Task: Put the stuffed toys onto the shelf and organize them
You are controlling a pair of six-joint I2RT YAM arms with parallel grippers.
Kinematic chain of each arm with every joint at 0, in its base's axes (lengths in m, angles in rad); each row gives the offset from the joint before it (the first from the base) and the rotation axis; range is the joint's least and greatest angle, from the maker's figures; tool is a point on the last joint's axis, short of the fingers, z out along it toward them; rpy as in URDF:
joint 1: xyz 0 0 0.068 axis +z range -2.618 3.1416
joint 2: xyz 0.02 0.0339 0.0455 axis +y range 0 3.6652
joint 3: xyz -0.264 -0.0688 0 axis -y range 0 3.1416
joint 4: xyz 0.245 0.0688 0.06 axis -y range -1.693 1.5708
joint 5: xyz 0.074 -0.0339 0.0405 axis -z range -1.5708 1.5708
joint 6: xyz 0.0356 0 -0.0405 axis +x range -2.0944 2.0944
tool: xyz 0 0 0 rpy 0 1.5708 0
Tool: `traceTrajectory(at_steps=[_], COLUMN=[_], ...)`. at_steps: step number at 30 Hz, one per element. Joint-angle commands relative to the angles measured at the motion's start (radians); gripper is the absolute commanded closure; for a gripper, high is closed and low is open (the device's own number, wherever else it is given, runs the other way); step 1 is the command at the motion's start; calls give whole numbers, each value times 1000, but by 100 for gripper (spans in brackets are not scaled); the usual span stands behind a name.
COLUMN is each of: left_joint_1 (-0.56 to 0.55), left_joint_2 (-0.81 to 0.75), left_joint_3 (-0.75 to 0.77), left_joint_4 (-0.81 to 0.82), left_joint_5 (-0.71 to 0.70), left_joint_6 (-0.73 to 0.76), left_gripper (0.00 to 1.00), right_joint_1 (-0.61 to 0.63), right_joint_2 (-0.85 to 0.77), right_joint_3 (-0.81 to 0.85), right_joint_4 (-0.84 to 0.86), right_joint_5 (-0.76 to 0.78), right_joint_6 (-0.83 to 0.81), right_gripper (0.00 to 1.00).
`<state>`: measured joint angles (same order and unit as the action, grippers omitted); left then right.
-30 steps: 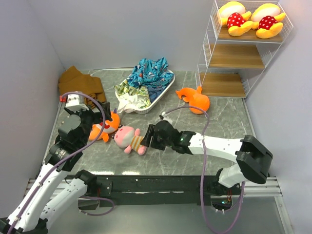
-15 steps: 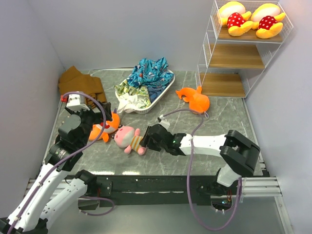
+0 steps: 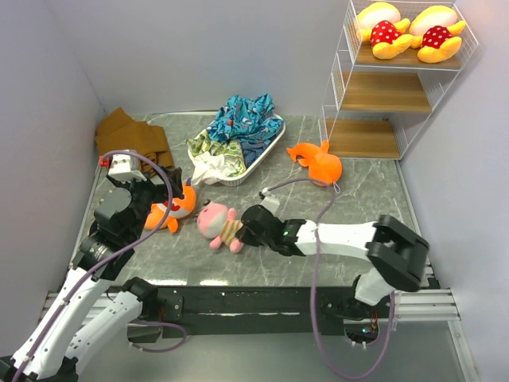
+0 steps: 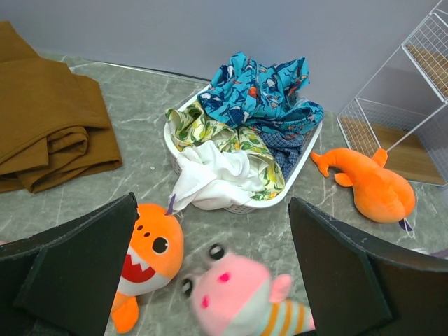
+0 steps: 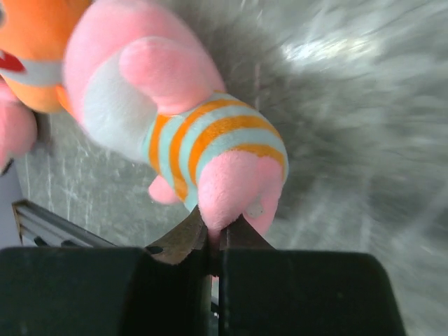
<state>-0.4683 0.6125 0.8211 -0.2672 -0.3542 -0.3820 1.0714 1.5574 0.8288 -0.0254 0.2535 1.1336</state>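
**Pinching the pink toy by its bottom end, mid-table**

So the right gripper (image 3: 243, 231) is clamped tight on the bottom end of the pink toy (image 3: 216, 224), centre-left in the overhead view. Its fingers nearly meet through the plush. An orange shark (image 3: 171, 208) lies just beside it on the left. Open table (image 3: 358, 207) runs rightward from there up to the second shark (image 3: 318, 161) at centre right. The shelf (image 3: 380, 91) fills the upper right corner, with two yellow toys (image 3: 382, 32) on its top board. The right arm stretches low across the lower middle, elbow at lower right. The left gripper (image 3: 156, 193) hangs spread wide over the orange shark, gripping nothing.
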Motion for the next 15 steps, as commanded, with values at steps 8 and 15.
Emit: traceTrajectory(at_steps=[8, 15], left_joint_1=[-4, -4], left_joint_2=[-10, -13], left_joint_3=[0, -3], left_joint_4=[37, 40], left_joint_5=[35, 41], left_joint_6=[19, 22], left_gripper=[4, 4], right_joint_1=[-166, -491], right_joint_2=[-402, -510], right_joint_3=[70, 173], right_joint_4=[-343, -369], right_joint_5=[348, 398], right_joint_6=[-83, -201], right_gripper=[100, 100])
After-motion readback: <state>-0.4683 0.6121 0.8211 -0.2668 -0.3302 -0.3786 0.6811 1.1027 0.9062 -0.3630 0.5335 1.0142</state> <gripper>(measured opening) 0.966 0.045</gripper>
